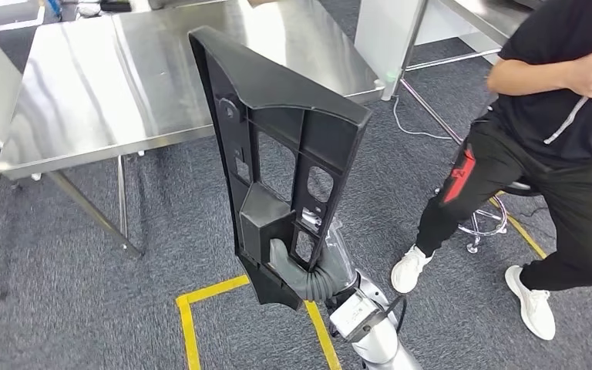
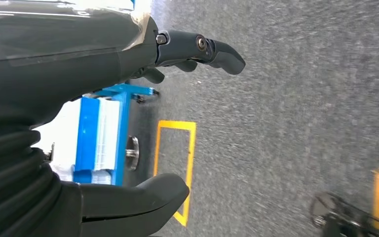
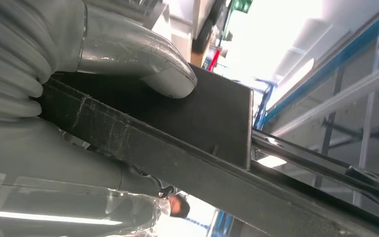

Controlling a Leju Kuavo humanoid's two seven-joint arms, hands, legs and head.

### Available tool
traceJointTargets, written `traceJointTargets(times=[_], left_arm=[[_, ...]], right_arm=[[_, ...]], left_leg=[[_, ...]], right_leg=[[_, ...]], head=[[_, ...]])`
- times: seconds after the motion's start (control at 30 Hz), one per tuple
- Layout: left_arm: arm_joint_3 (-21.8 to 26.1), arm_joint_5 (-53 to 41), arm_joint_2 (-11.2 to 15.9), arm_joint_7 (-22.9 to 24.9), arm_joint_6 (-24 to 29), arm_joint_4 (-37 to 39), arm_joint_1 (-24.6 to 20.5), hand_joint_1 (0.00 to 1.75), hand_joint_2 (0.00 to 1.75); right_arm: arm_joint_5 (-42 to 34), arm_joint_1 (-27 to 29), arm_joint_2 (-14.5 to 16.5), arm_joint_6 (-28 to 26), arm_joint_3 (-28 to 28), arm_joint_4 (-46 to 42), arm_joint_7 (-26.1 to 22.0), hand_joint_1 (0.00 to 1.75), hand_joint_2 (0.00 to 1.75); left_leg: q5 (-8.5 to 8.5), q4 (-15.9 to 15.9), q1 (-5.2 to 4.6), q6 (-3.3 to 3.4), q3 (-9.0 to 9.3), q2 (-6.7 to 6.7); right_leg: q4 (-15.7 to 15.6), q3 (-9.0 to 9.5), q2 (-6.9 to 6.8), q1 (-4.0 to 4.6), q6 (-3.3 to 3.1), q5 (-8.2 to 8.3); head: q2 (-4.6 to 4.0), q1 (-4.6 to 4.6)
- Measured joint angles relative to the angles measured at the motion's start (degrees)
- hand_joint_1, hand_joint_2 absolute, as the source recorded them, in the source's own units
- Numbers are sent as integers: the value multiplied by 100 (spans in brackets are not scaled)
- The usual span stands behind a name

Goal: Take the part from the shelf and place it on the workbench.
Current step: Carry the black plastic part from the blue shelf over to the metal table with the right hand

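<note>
A long black plastic part (image 1: 277, 154) with ribs and cut-out windows stands upright in the middle of the head view. My right hand (image 1: 293, 266) grips its lower end, thumb (image 3: 153, 64) pressed on the flat black face of the part (image 3: 217, 118). The part's top leans over the near edge of the steel workbench (image 1: 108, 85), well above it. My left hand (image 2: 128, 123) hangs over the grey carpet with its fingers (image 2: 202, 49) and thumb apart and nothing between them.
A person in black clothes and white shoes (image 1: 555, 139) stands close at the right beside a stool (image 1: 486, 220). Yellow tape (image 1: 200, 308) marks the carpet below. A second steel table (image 1: 462, 15) is at the back right. A blue rack (image 2: 103, 133) is beside my left hand.
</note>
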Motion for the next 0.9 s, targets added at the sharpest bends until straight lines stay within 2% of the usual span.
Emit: traceJointTargets(times=[0.07, 0.13, 0.2, 0.23, 0.27, 0.3, 0.33, 0.4, 0.47, 0.5, 0.53, 0.6, 0.67, 0.77, 0.9], left_arm=[[1, -14, 0, 0, 4, -1, 0, 0, 175], [3, -30, -2, 0, 15, -1, 2, 0, 175], [5, -39, 2, 0, 26, -1, -2, 0, 175], [7, -39, 5, 0, 29, -1, -1, 0, 175], [9, -39, 7, 0, 26, -1, 0, 0, 175], [13, -39, 6, 0, 21, -1, 2, 0, 175], [18, -39, 5, 0, 16, -1, 3, 0, 175], [30, -39, 4, 0, 12, -1, 2, 0, 175], [41, -39, 4, 0, 10, -1, 2, 0, 175], [46, -39, 7, 0, 9, -1, 5, 0, 175], [50, -39, 11, 0, 6, -1, 9, 0, 175], [55, -39, 17, 0, -2, -1, 15, 0, 175], [58, -39, 14, 0, -15, -1, 15, 0, 175], [74, -39, 16, 0, -40, -1, 16, 0, 175], [85, -39, 17, 0, -69, -1, 18, 0, 175]], right_arm=[[4, -10, 17, 0, -2, -2, 1, 175, 175], [8, -24, 27, 2, -3, -4, 1, 175, 175], [3, -27, 19, 20, -1, -1, 7, 175, 175], [-3, -24, 11, 34, -1, 2, 10, 175, 175], [-9, -20, 3, 50, -1, 6, 15, 175, 175], [-14, -19, -3, 61, -2, 9, 17, 175, 175], [-16, -20, -5, 67, -2, 9, 17, 175, 175], [-20, -25, -5, 71, -1, 9, 18, 175, 175], [-20, -30, -2, 74, -1, 9, 19, 175, 175], [-21, -31, 2, 75, -2, 9, 20, 175, 175], [-21, -32, 7, 76, -5, 8, 20, 175, 175], [-20, -31, 12, 77, -10, 8, 21, 175, 175], [-20, -29, 12, 79, -10, 8, 20, 175, 175], [-20, -24, 9, 83, -13, 8, 15, 175, 175], [-20, -21, 1, 85, -18, 8, 14, 175, 175]], left_leg=[[9, -25, -13, 96, 18, -115], [36, -64, -2, 192, 70, -198], [42, -75, 4, 253, 94, -268], [37, -74, -1, 267, 95, -311], [32, -74, -7, 274, 97, -351], [26, -72, -14, 276, 103, -391], [20, -71, -19, 274, 115, -425], [2, -69, -23, 253, 143, -485], [-28, -52, -49, 212, 149, -522], [-41, -40, -62, 216, 143, -527], [-51, -30, -73, 226, 140, -529], [-54, -29, -71, 264, 143, -520], [-52, -43, -62, 263, 155, -515], [-46, -67, -49, 249, 168, -503], [-43, -82, -39, 190, 173, -495]], right_leg=[[-5, 26, -57, -2, 63, -34], [228, -65, 68, -18, 87, -179], [927, -412, 257, -29, 47, -476], [1335, -633, 300, -26, 35, -610], [1627, -811, 321, -22, 43, -676], [1712, -897, 333, -17, 70, -649], [1556, -866, 338, -16, 109, -528], [761, -558, 359, -15, 164, -142], [160, -296, 393, -7, 117, 128], [59, -254, 406, -7, 79, 177], [52, -246, 408, -5, 53, 194], [48, -249, 412, -3, 42, 202], [48, -247, 417, 12, 32, 204], [49, -248, 424, 31, 21, 203], [53, -249, 425, 43, 9, 196]], head=[[0, 7], [0, 11], [0, 19], [0, 21], [0, 21], [0, 21], [0, 20], [0, 21], [0, 19], [0, 15], [0, 12], [0, 9], [0, 8], [0, 8], [0, 8]])
